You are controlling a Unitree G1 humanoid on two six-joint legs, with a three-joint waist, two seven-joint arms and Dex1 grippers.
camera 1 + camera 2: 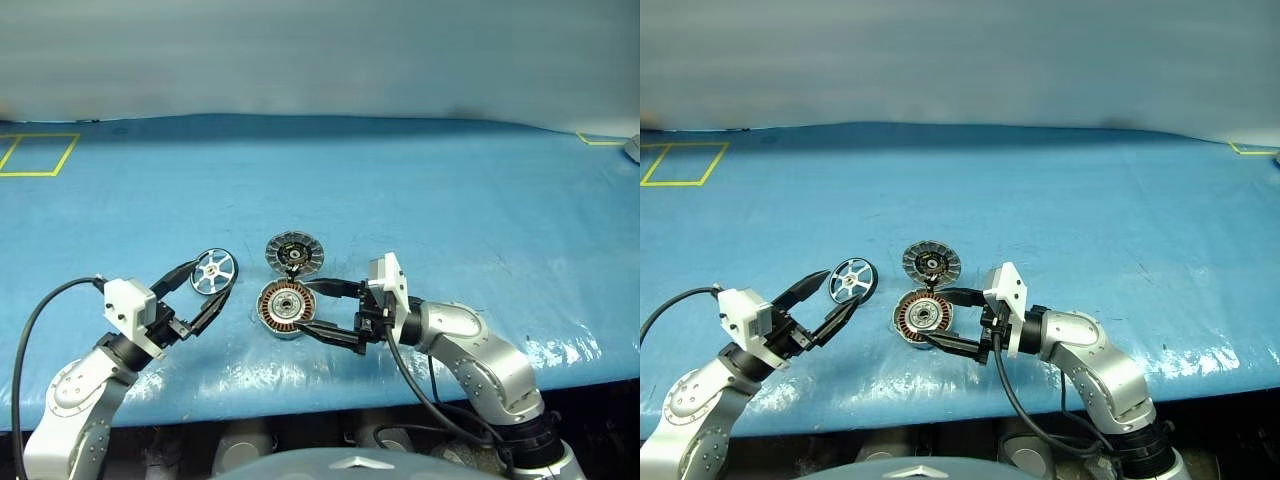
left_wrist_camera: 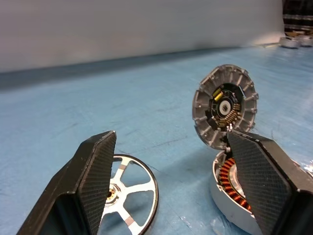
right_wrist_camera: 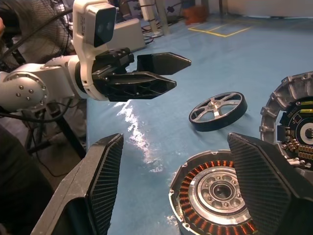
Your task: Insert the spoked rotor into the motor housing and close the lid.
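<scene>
Blue tabletop: the spoked rotor lies flat left of centre, just ahead of the left gripper (jaws wide, empty), the nearer arm. Right gripper, also wide, flanks the motor housing; lid stands behind.

On a blue table the housing is seen lying windings up, with the lid propped tilted just behind it and the rotor beside them to the left. The right gripper (jaws spread) is placed around the housing's right side. The left gripper is held open at the rotor, which is not gripped.
</scene>
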